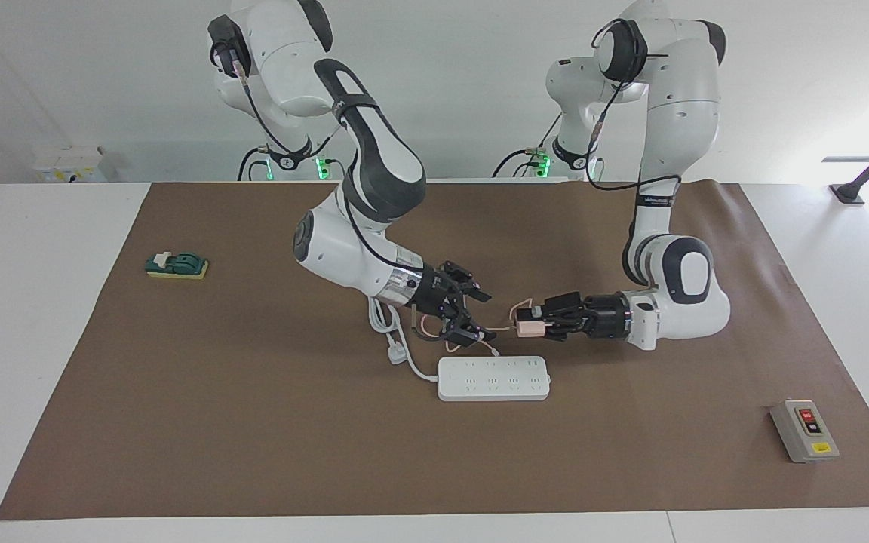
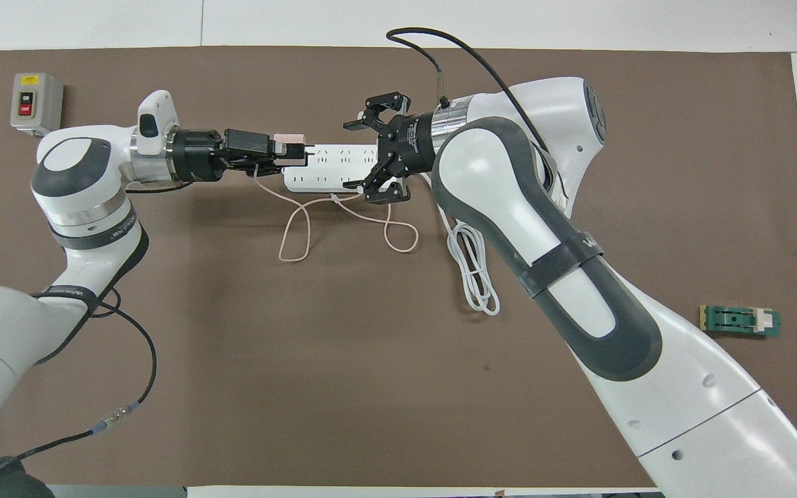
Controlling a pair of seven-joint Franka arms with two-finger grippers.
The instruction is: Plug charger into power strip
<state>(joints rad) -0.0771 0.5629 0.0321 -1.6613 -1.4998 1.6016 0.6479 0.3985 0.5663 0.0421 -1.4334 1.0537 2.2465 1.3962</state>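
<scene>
While the left gripper (image 1: 536,320) comes in level from the left arm's end of the table, its fingers are pinched tight on the charger (image 1: 529,328), a little pale-pink cube sticking out right at the fingertips. Seen from the front, the cube hangs in the air well above the strip (image 1: 493,378) and isn't touching it; from above it covers the end of the strip that points toward the left arm.

Right across from it, pretty much nose to nose, is the right gripper (image 1: 471,313). Its fingers are spread wide with nothing between them, and it sits tilted down over the strip's other end. The two grippers are near each other but apart, with a small gap between the charger and the right one's tips.

The charger's thin pink cable (image 2: 298,232) droops from the cube and passes under the right gripper, then curls into a couple of loose loops on the brown mat (image 1: 253,422), on the robots' side of the strip.

The strip itself lies flat on the mat, directly below both grippers, sockets up. Its thick white cord (image 2: 471,266) runs out from the end under the right gripper and bunches into a coil below that arm's wrist.

Off to the sides, well away from both grippers: a grey switch box (image 1: 804,430) out past the left arm's elbow, and a small green block (image 1: 176,265) toward the right arm's end.
</scene>
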